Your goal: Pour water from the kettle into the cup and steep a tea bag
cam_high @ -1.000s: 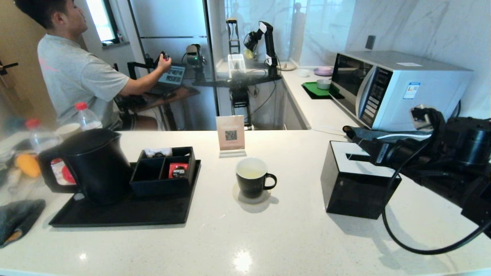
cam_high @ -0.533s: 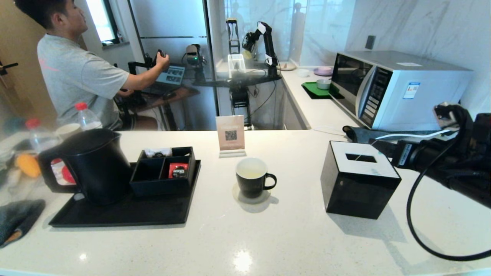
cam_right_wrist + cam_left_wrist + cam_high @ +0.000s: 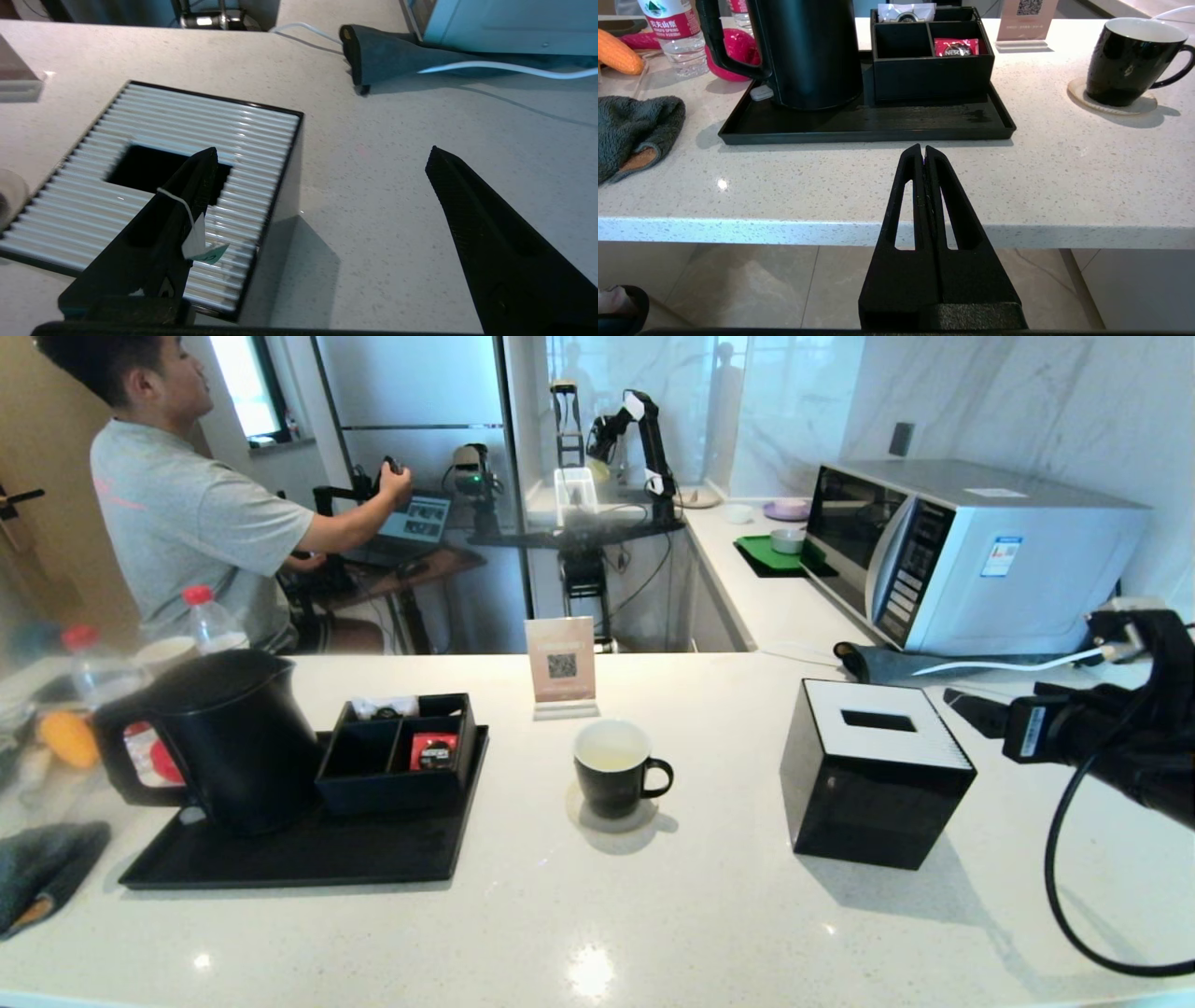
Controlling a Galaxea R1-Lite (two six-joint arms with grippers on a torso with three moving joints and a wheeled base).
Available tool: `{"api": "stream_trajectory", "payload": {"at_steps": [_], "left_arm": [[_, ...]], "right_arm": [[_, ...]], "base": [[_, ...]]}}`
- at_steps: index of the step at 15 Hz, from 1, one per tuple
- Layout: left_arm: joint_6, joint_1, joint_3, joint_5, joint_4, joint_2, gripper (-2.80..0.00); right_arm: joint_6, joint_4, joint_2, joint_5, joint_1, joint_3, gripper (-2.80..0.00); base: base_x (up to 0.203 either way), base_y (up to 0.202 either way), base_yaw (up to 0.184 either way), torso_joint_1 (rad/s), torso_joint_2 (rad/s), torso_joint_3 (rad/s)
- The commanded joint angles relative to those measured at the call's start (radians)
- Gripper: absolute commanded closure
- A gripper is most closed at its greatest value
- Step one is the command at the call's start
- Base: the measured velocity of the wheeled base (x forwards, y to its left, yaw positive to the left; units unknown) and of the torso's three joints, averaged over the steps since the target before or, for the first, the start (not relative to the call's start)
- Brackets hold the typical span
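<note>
Black cup [image 3: 613, 781] mid-bench; right gripper [image 3: 322, 158] fingers wide apart, empty, near right edge; left gripper [image 3: 923, 150] fingers closed, empty.

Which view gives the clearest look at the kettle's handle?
The left wrist view: the kettle fills the upper frame and its loop handle stands out against the red ball. The head view shows the whole kettle, but smaller, handle at the counter's left edge. The right wrist view misses it.
</note>
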Motion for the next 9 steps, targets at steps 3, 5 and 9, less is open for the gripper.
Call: {"api": "stream_trajectory", "payload": {"at_steps": [3, 5, 9], "left_arm": [[0.0, 0.0, 0.0, 0.001, 0.0, 0.0, 0.0], [0.0, 0.0, 0.0, 0.001, 0.0, 0.0, 0.0], [0.0, 0.0, 0.0, 0.001, 0.0, 0.0, 0.0]], "right_arm": [[-0.046, -0.008, 0.016, -0.001, -0.049, 0.032, -2.8], [-0.073, -0.011, 0.022, -0.001, -0.073, 0.045, -2.8], [-0.077, -0.011, 0.035, -0.001, -0.097, 0.062, -2.8]], "base": [[0.0, 0.0, 0.0, 0.0, 0.0, 0.0], [0.0, 0.0, 0.0, 0.0, 0.0, 0.0], [0.0, 0.0, 0.0, 0.0, 0.0, 0.0]]}}
